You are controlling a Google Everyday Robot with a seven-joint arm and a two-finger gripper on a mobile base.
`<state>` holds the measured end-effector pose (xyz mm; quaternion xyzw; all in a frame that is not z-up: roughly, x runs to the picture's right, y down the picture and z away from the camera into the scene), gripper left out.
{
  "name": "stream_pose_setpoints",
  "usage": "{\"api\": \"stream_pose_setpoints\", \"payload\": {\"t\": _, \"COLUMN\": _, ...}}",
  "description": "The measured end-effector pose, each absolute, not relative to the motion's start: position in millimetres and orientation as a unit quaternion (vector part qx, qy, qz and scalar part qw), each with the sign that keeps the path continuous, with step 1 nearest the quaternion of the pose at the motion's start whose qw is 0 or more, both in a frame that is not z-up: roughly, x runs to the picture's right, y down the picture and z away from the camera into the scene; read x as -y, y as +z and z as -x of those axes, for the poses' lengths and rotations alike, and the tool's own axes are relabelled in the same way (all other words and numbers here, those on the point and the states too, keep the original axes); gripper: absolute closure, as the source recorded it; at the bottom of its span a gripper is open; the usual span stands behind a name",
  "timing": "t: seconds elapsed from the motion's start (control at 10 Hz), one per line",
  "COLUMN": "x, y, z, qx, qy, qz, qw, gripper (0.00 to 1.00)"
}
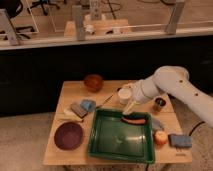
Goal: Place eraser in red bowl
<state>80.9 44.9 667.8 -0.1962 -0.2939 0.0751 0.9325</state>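
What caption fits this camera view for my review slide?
Open end effector poised at far rim of green tray; eraser lies to its left, red bowl beyond.

One raised camera looking down across the whole table (pixel 70 94) from its near side, gripper (pixel 131 105) hovering just right of centre.

No readable text anywhere; claw (pixel 131 106) beside white cup (pixel 123 94).
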Motion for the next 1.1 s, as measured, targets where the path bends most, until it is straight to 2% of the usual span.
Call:
{"api": "stream_pose_setpoints", "payload": {"t": 0.3, "x": -27.9, "y": 632.6, "z": -10.8, "qx": 0.355, "qy": 0.052, "qz": 0.198, "qw": 0.912, "gripper": 0.2}}
{"api": "stream_pose_setpoints", "payload": {"t": 0.9, "x": -29.3, "y": 633.1, "z": -7.7, "qx": 0.349, "qy": 0.05, "qz": 0.204, "qw": 0.913, "gripper": 0.2}}
{"api": "stream_pose_setpoints", "payload": {"t": 1.1, "x": -45.2, "y": 646.1, "z": 4.4, "qx": 0.315, "qy": 0.034, "qz": 0.237, "qw": 0.918, "gripper": 0.2}}
